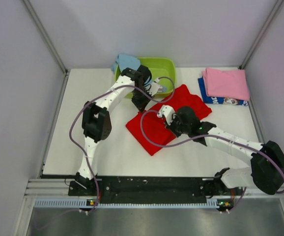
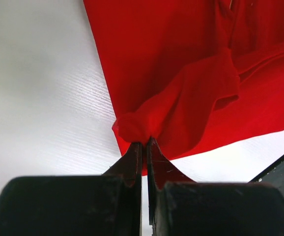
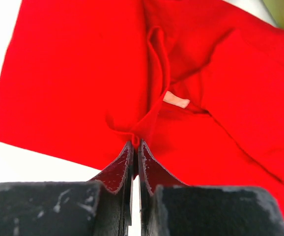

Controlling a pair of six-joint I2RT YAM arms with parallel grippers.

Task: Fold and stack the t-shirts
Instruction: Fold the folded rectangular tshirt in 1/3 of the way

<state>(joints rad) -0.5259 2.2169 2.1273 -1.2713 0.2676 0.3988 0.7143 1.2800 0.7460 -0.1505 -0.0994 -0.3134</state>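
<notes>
your red tee lies crumpled and diagonal on the middle of the table, its far end just beside the lime green basin; left gripper has its jaws pressed together on a bunched knot of red cloth at the shirt's edge, bare table right next to the pinch; right gripper is clamped the same way, pinching a thin raised ridge of red fabric by the neck opening; a small pale label sits just past that pinch, inside the collar; from above both arms reach in over the shirt, left one at its far-left edge near the basin, right one closer to the middle; light blue tee hangs over the basin's far-left rim; pink tee sits folded on top of the dark blue tee at the far right of the table; that stack is near the red tee's right corner; you can't tell from here whether they touch
</notes>
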